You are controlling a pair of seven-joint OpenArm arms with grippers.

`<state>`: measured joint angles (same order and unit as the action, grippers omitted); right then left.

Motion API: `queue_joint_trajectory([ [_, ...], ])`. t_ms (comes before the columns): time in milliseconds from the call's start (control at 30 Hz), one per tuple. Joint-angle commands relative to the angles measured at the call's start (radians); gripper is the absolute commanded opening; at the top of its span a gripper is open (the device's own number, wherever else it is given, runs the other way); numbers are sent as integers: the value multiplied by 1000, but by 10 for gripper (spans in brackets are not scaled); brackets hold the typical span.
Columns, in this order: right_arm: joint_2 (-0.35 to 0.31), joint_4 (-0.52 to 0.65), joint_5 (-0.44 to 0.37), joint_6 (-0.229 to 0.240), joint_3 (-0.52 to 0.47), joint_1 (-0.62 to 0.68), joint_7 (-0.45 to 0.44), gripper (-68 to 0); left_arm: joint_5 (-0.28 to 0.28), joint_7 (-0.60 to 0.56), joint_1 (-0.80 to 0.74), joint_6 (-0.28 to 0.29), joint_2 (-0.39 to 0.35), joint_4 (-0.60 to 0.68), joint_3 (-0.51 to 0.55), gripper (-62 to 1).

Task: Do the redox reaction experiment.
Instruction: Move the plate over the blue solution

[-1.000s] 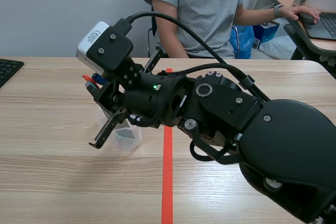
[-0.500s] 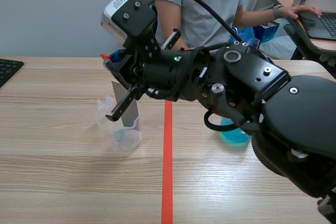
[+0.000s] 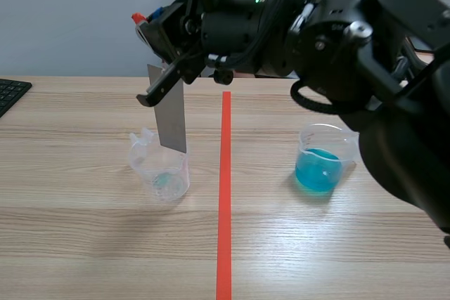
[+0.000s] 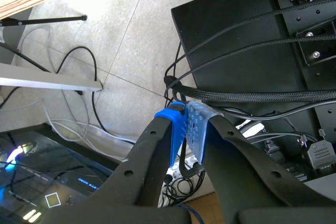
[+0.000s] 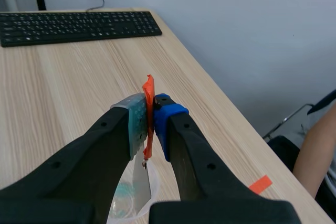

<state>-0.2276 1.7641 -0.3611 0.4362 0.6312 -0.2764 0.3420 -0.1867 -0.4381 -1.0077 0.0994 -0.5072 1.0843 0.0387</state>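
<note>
**Desk:** Item one, progress?

**Operator:** Entry: grey metal strip (image 3: 171, 110), one. It hangs under my right tool (image 5: 151, 116), with its lower edge at the mouth of the clear beaker (image 3: 140, 163) directly below. I can't tell whether that edge is inside the rim or just over it. That beaker holds only a blue-green trace at its bottom.

Entry: beaker of blue liquid (image 3: 316, 138), one. It stands on the table (image 3: 84, 244) well off to the tool's side, apart from the strip.

My reading: having the strip in hand counts as done. The strip and the blue liquid are not together, so I judge the reaction itself is yet to come.

**Desk:** Item two, poses?

**Operator:** Right arm: raised high over the table and reaching past the middle, with the tool pointing sideways, nearly level. Its pads are closed tight on the orange-red tab (image 5: 149, 90) at the top of the strip, and the strip dangles beneath the fingertips.

Left tool (image 4: 187, 124): off the table altogether, aimed at the floor (image 4: 131, 35) and cables (image 4: 79, 108). Its pads are pressed together with nothing between them.
</note>
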Motion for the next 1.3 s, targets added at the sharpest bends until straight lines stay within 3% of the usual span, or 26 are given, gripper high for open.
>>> queue_joint_trajectory([
  [0, -3, 50, -32, 6, -26, -20, 21, -664, -3, -10, -3, 1, -3, 11, 2, -577],
  [167, -18, 138, -120, 11, -101, -19, 146, -664, -3, -10, -3, 1, -3, 11, 2, -577],
  [333, -105, 200, -229, 37, -163, -13, 180, -664, -3, -10, -3, 1, -3, 11, 2, -577],
  [533, -226, 245, -314, 40, -265, 47, 160, -664, -3, -10, -3, 1, -3, 11, 2, -577],
  [733, -330, 268, -389, 89, -394, 122, 127, -664, -3, -10, -3, 1, -3, 11, 2, -577],
  [1033, -485, 268, -460, 112, -527, 211, 53, -664, -3, -10, -3, 1, -3, 11, 2, -577],
  [1267, -549, 253, -489, 116, -579, 215, 47, -664, -3, -10, -3, 1, -3, 11, 2, -577],
])
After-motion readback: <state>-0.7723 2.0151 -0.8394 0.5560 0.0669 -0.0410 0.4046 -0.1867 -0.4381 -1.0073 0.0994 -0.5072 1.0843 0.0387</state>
